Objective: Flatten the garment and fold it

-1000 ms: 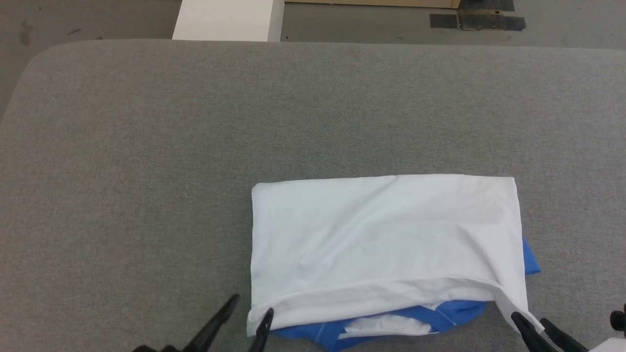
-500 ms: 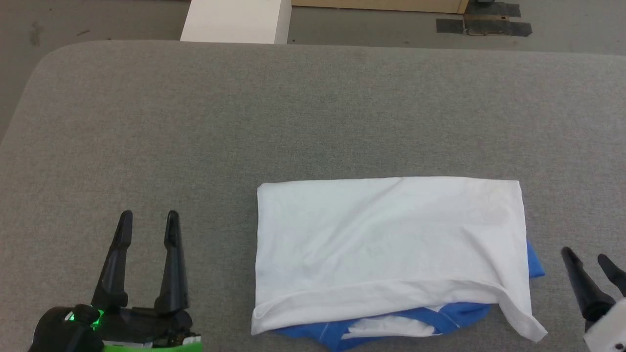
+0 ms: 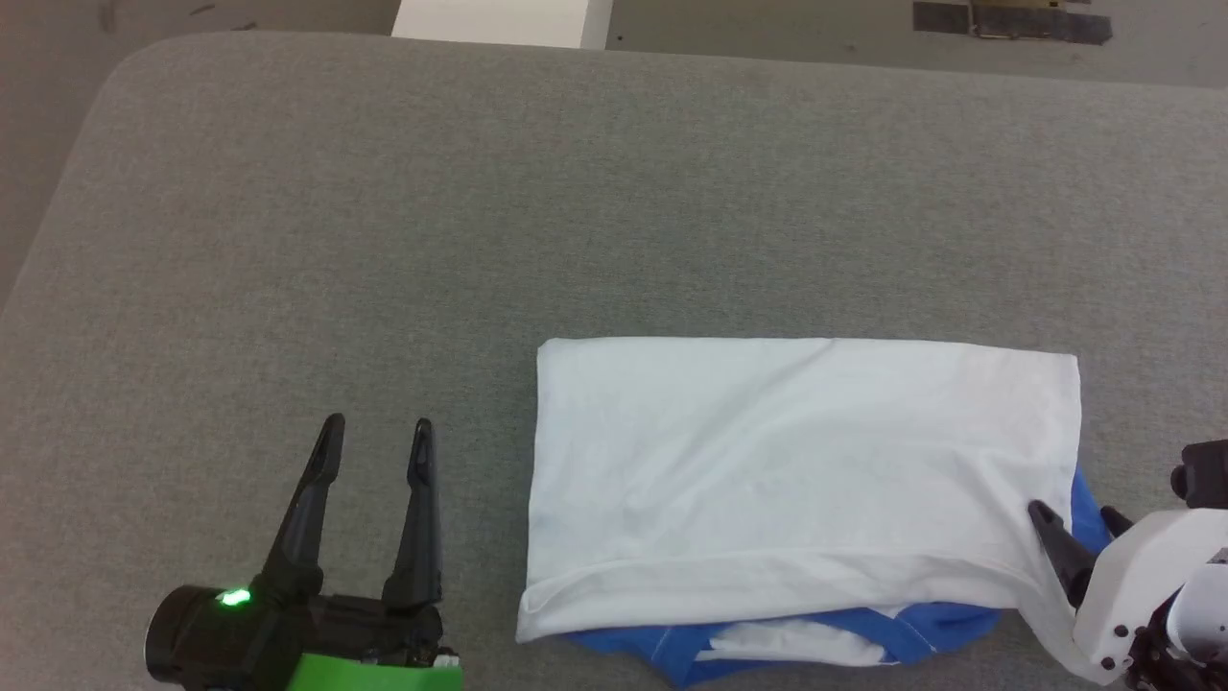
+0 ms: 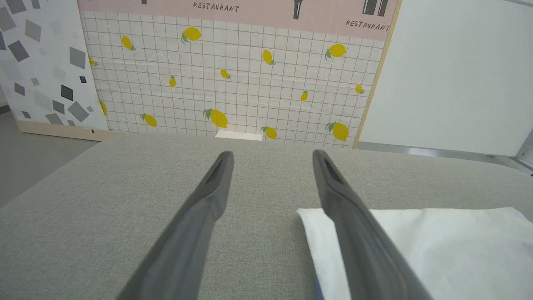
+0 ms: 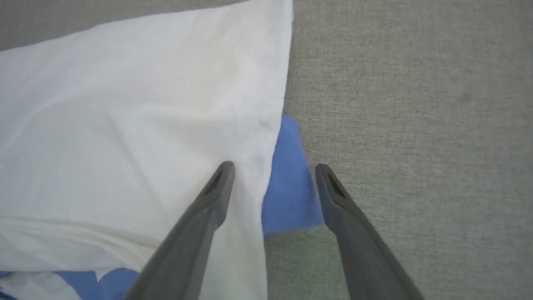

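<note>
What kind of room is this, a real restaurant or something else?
Probably a robot test studio, not a real restaurant: the lemon-print backdrop panel lettered RESTAURANT stands beside a geometric-print panel, the table is covered in grey fabric, and dark tape patches sit on the floor.

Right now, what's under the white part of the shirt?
Blue fabric of the garment peeks out along the near edge and right side. Anything deeper is covered.
</note>
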Controlling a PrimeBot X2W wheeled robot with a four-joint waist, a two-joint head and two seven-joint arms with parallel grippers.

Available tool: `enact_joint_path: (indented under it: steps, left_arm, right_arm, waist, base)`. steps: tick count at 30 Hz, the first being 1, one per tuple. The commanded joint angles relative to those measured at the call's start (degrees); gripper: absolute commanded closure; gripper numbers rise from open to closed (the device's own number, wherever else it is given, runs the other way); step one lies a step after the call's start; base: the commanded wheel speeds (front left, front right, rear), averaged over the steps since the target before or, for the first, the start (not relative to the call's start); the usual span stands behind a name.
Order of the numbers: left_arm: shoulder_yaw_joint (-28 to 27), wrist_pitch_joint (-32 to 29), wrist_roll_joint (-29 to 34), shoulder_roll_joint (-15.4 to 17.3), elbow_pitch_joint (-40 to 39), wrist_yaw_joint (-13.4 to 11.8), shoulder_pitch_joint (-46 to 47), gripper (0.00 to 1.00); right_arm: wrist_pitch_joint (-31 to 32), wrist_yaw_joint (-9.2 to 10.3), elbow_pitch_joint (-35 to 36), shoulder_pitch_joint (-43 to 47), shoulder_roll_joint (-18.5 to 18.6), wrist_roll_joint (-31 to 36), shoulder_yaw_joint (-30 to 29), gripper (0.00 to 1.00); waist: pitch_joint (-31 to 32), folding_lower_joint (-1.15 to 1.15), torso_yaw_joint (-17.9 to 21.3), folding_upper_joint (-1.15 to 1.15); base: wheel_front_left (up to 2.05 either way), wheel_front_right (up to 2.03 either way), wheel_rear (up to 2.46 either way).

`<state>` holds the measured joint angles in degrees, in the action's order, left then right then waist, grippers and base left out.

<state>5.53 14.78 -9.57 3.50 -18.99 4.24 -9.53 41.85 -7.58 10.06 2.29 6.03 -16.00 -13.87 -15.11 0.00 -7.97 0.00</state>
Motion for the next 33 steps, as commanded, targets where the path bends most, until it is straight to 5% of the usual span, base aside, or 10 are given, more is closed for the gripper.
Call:
enact_joint_path:
  steps: [1,7,8,9,10,17,28,33]
  left_arm:
    - [0.1,0.2,0.3,-0.4,0.3,0.1,1.2,0.0]
    - [0.6,0.2,0.6,-0.4,1.5,0.5,1.7,0.0]
    - [0.7,0.2,0.5,-0.4,1.7,0.5,1.7,0.0]
    - [0.8,0.2,0.5,-0.4,2.0,0.6,1.8,0.0]
    - [0.9,0.2,0.6,-0.4,2.2,0.6,1.8,0.0]
    - [0.9,0.2,0.4,-0.5,3.2,0.8,1.0,0.0]
    - [1.3,0.2,-0.1,-0.5,3.8,1.0,-0.7,0.0]
    - [1.6,0.2,-0.5,-0.5,4.2,1.0,-1.2,0.0]
  right_arm:
    - [0.3,0.09,-1.2,-1.0,0.3,0.3,0.2,0.0]
    - [1.2,0.09,-6.9,-1.6,1.1,-1.0,0.5,0.0]
    - [1.3,0.09,-7.7,-1.7,1.2,-1.3,0.7,0.11]
    - [1.7,0.09,-8.7,-1.9,1.2,-1.8,1.0,0.75]
    - [2.0,0.09,-9.4,-2.0,1.0,-2.2,1.1,0.98]
    - [1.0,0.09,-11.9,-4.6,-0.5,-3.7,0.7,1.0]
    - [-2.3,0.09,-12.0,-8.4,1.4,-1.4,-16.4,1.0]
    - [-1.3,0.09,-10.4,-8.4,3.6,-0.7,-18.7,1.0]
  waist:
    - [-0.3,0.0,-0.7,0.0]
    - [-0.1,0.0,-1.5,0.0]
    - [0.0,0.0,-1.6,0.0]
    - [0.1,0.0,-1.7,0.0]
    - [0.3,0.0,-1.7,0.0]
    - [2.6,0.0,-0.8,0.0]
    - [5.2,0.0,1.0,0.0]
    - [5.9,0.0,1.8,0.0]
  base:
    - [0.0,0.0,0.0]
    - [0.0,0.0,0.0]
    - [0.0,0.0,0.0]
    - [0.0,0.0,0.0]
    - [0.0,0.0,0.0]
    - [0.0,0.0,0.0]
    - [0.0,0.0,0.0]
    - [0.0,0.0,0.0]
